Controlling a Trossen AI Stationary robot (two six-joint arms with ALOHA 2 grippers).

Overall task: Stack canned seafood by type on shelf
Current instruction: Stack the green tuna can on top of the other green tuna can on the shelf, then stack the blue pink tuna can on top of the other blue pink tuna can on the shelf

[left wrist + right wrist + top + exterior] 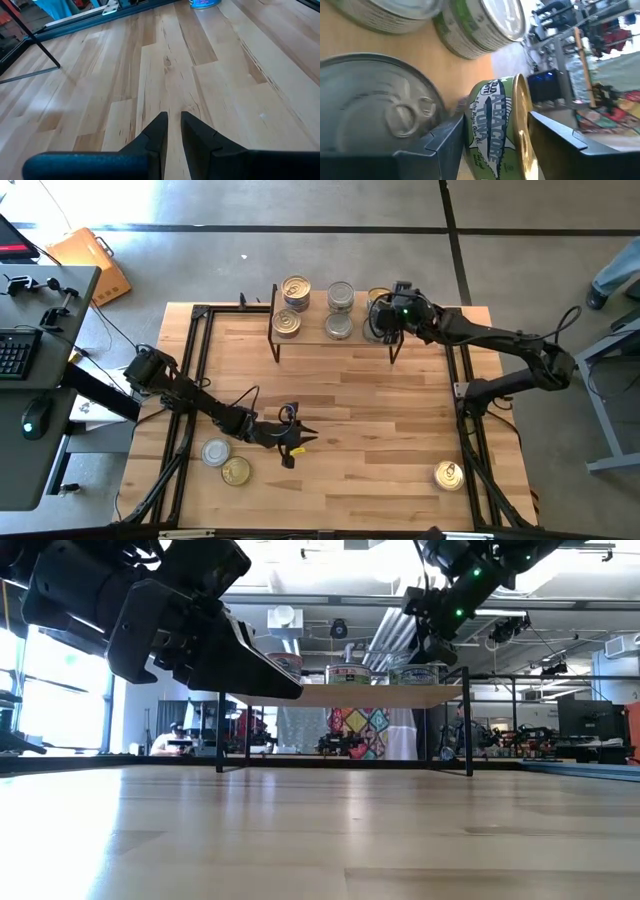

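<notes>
The shelf (313, 310) stands at the table's far side with several cans on it: gold-lidded ones (296, 290) at its left, silver-lidded ones (341, 295) in the middle. My right gripper (382, 316) hovers over the shelf's right end, open. A green-labelled, gold-lidded tuna can (496, 131) lies between its fingers, and a silver pull-tab lid (385, 115) sits beside it. My left gripper (297, 442) hangs low over the table's near middle, shut on nothing (173, 131). Three more cans rest on the table: silver (216, 451), gold (236, 471) and gold (449, 475). My right gripper has one finger (555, 140) standing clear of the tuna can's gold lid (522, 125), with a gap showing between them. The other finger (445, 142) lies next to the can's bottom end. I cannot tell whether that finger touches it.
Black frame rails (196, 350) run along the table's left and right sides. A wide stretch of bare wood (370, 410) lies between the shelf and the near edge. A desk with a keyboard (15, 350) stands off the table's left side.
</notes>
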